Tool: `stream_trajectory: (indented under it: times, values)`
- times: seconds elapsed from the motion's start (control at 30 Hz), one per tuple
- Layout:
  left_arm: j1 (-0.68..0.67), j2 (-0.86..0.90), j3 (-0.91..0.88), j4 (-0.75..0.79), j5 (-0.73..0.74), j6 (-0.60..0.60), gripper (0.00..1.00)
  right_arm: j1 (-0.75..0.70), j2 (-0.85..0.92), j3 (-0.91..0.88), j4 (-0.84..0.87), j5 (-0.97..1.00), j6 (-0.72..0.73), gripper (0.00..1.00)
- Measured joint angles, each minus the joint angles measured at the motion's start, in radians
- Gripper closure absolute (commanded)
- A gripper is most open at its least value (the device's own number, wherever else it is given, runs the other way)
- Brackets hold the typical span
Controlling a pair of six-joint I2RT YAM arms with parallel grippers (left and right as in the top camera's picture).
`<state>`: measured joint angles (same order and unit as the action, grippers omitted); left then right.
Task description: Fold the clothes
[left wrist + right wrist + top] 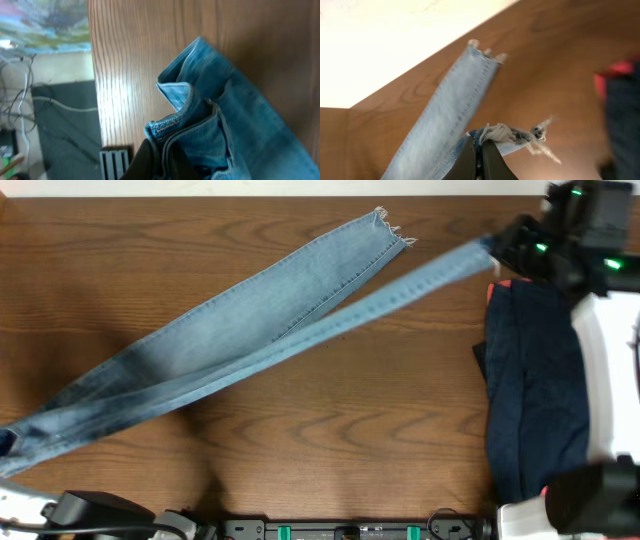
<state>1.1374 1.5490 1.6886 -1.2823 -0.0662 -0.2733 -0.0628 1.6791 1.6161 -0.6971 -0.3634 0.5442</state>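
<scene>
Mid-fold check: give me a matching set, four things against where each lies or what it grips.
Things:
1. left tool
2. right tool
3. navy garment
4. free hem

States:
A. shut on the held hem
B. piled at the right side of the table
C. shut on the waistband
D. flat on the table, far side

Pairs: 1-C, 2-A, 3-B, 4-D

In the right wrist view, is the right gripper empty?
No: the right gripper is shut on the frayed leg hem of the jeans.
</scene>
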Motion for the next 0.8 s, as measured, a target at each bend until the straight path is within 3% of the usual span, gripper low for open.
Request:
stream_trajectory:
  times: [0.2,0.43,0.63,0.8]
  values:
    - [0.001,0.041,-0.022,-0.049,-0.033,-0.004,0.94,0.069,0.164,0.000,0.183,-0.005,0.064,0.99]
    - [0.001,0.061,-0.023,-0.061,-0.053,-0.011,0.94,0.109,0.288,0.012,0.159,-0.027,0.075,0.98]
    - [0.001,0.061,-0.023,-0.064,-0.039,-0.011,0.94,0.115,0.294,0.101,-0.009,-0.023,-0.034,0.98]
    - [0.001,0.061,-0.023,-0.064,-0.022,-0.011,0.94,0.115,0.294,0.238,-0.251,0.033,-0.153,0.99]
